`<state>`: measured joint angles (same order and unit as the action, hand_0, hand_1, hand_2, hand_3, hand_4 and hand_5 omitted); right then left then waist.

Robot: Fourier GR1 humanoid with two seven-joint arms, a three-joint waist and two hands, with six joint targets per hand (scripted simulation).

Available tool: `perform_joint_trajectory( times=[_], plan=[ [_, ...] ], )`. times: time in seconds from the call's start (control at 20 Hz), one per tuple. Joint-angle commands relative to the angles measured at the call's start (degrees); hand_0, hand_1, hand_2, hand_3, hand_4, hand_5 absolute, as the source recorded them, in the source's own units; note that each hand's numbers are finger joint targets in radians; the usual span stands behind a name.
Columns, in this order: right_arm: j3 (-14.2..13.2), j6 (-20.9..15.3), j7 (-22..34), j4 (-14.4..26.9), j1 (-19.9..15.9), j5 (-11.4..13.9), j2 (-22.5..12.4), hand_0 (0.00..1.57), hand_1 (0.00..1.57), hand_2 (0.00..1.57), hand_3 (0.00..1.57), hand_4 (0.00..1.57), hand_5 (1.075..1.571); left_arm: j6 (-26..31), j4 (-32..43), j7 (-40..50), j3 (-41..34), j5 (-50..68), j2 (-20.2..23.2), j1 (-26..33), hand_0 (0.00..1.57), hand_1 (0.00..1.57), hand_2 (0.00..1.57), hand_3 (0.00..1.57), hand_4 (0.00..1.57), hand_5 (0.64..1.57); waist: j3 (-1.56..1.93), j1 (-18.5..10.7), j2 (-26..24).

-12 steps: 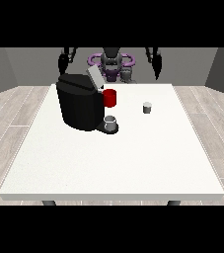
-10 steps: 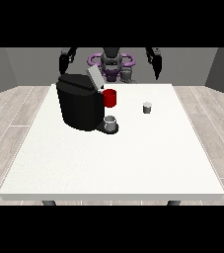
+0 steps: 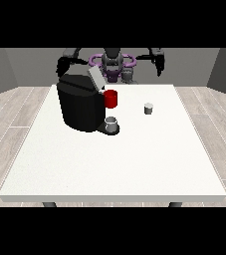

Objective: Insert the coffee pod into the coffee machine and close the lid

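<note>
On the white bench (image 3: pixel 134 164), a small grey coffee pod (image 3: pixel 148 108) stands upright, well apart from the black coffee machine (image 3: pixel 80 104), whose lid (image 3: pixel 95 78) is tilted open. The hand at the view's right (image 3: pixel 159 63) hangs above the far edge, holding nothing; whether either hand's fingers are spread or curled cannot be told.

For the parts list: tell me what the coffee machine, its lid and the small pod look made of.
Coffee machine: looks like black matte plastic, dark and without glints. Lid: pale grey, plastic or brushed metal, flat and raised open. Coffee pod: light grey, possibly plastic or foil; too small to tell.
</note>
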<state>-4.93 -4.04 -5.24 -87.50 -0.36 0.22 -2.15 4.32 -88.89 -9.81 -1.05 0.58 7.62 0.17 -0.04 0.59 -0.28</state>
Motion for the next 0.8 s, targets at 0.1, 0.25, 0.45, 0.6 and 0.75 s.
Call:
perform_joint_trajectory(
  times=[0.1, 0.25, 0.45, 0.6, 0.75],
  plan=[
    [1.1, -2.4, 0.8, -1.4, -2.5, 0.8, 1.8, 0.0, 0.0, 0.0, 0.0, 0.22, 1.571, -2.5, 3.8, 1.8, 0.0, -6.9, 2.8, -5.9, 0.0, 0.0, 0.0, 0.0, 0.0, 1.571, 0.04, 2.7, 1.4],
    [3.9, -0.2, -2.6, -2.5, 1.9, 0.5, 2.1, 0.0, 0.0, 0.0, 0.0, 0.18, 1.571, 0.9, 8.8, 3.2, -5.9, -4.1, 8.4, -8.8, 0.0, 0.0, 0.0, 0.0, 0.0, 1.571, 0.04, 5.5, 2.4],
    [3.0, -1.7, -2.3, -1.3, -2.3, -1.0, 2.1, 0.0, 0.0, 0.0, 0.0, 0.19, 1.571, 3.0, 14.4, 6.3, -7.4, -2.6, 9.6, -15.7, 0.0, 0.0, 0.0, 0.0, 0.0, 1.571, 0.04, 5.9, 5.2],
    [5.9, -3.4, 0.3, -3.9, -3.0, 0.1, 2.1, 0.0, 0.0, 0.0, 0.0, 0.12, 1.571, 7.4, 19.9, 7.4, -10.1, -1.1, 14.4, -18.4, 0.0, 0.0, 0.0, 0.0, 0.0, 1.571, 0.03, 6.7, 5.9],
    [5.1, 1.0, 2.6, -5.3, -5.1, -2.0, 0.1, 0.0, 0.0, 0.0, 0.0, 0.28, 1.571, 3.2, 24.9, 7.2, -9.9, -4.7, 13.7, -21.4, 0.0, 0.0, 0.0, 0.0, 0.0, 1.571, 0.02, 10.2, 8.9]
  ],
)
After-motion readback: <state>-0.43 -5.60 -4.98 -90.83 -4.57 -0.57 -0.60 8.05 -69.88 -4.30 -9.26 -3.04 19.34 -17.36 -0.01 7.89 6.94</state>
